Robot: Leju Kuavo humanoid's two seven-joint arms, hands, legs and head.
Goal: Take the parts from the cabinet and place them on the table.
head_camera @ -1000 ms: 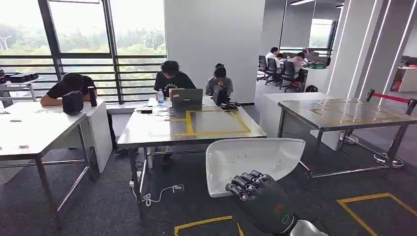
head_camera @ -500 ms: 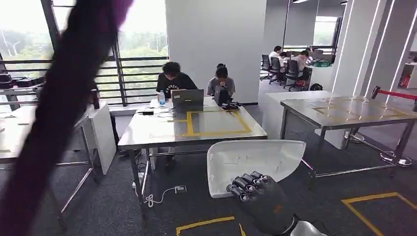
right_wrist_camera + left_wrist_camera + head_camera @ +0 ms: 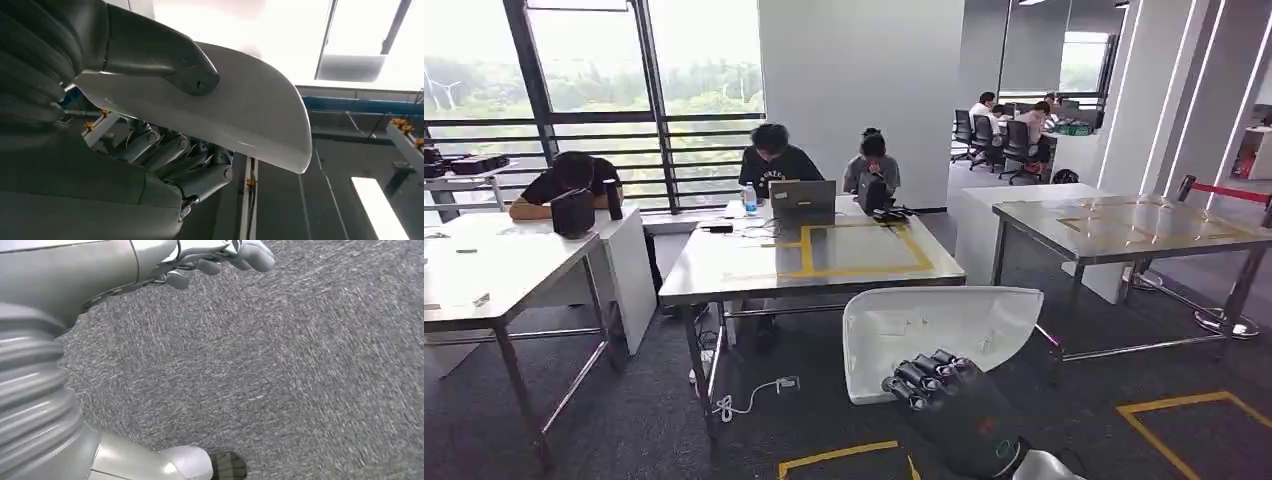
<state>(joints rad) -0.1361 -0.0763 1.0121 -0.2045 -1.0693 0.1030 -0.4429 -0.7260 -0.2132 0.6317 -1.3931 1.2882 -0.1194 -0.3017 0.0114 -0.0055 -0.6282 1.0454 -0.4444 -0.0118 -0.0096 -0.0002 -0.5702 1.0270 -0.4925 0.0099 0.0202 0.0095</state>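
My right hand grips a white curved shell part low in front of me, above the carpet. In the right wrist view the thumb lies over the part and the dark fingers curl under it. Ahead stands a steel table with a yellow tape rectangle on its top. My left hand hangs over grey carpet, fingers apart, holding nothing.
Two people sit behind the steel table with a laptop. A white table with a seated person stands at the left, another steel table at the right. A white cable and yellow floor tape lie between me and the table.
A dark blurred shape that crossed the left of the head view half a second ago is gone. The view has shifted slightly. My right hand still holds the white part.
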